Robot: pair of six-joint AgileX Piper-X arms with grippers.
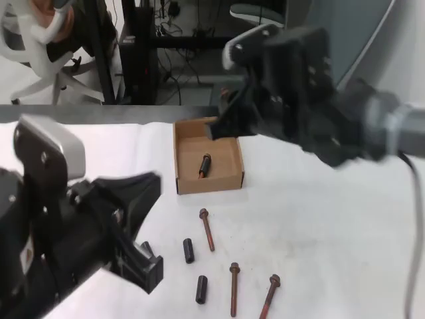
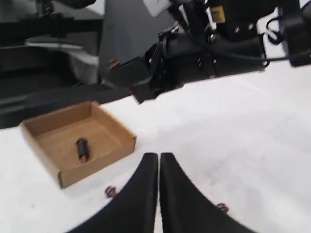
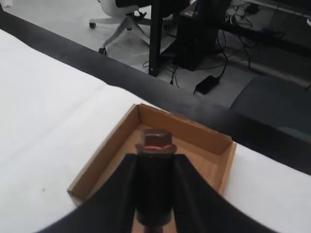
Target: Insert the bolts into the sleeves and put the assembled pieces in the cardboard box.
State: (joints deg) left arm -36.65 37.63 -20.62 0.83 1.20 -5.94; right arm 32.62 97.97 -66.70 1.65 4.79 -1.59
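Below the right gripper [image 3: 154, 162] jaws clamping an assembled piece [image 3: 154, 141], the cardboard box [image 3: 214, 138] holds one; three bolts [image 1: 206, 229] remain, left gripper [image 2: 159, 158] closed empty.

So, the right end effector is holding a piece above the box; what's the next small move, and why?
Probably lower the right end effector a little and open it. It is shut on a bolt-in-sleeve piece directly over the cardboard box, where one finished piece already lies.
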